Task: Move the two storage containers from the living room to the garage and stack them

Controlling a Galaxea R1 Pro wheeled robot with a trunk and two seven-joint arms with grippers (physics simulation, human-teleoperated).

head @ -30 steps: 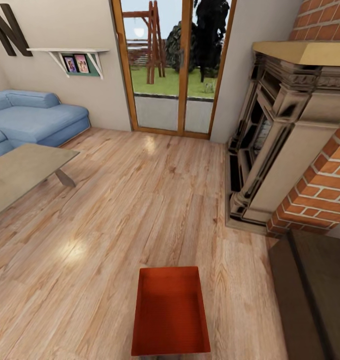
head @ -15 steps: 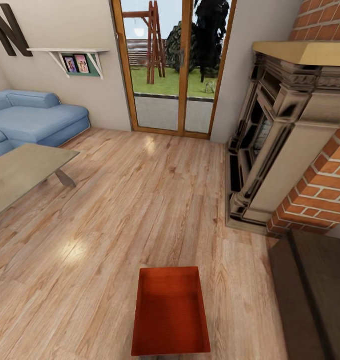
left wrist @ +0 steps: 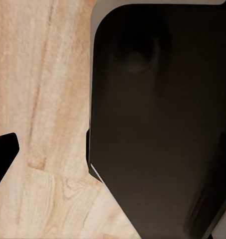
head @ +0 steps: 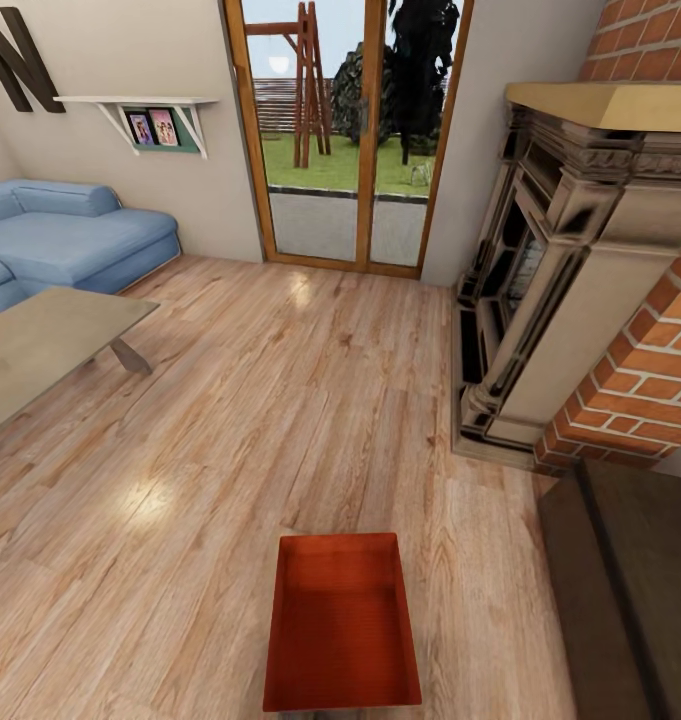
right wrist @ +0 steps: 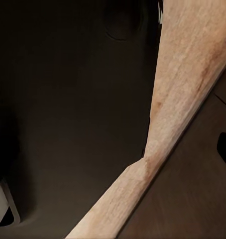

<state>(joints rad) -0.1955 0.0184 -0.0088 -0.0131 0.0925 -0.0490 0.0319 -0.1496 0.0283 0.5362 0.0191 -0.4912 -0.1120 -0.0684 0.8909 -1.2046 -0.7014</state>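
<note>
One orange-red storage container (head: 341,622) lies open side up on the light wood plank floor (head: 280,400) of the living room, low in the head view, between the grey table (head: 40,345) and the brick fireplace (head: 590,280). Both wrist views give dark robot parts over wood planks. I cannot tell how either pincer stands.
</note>
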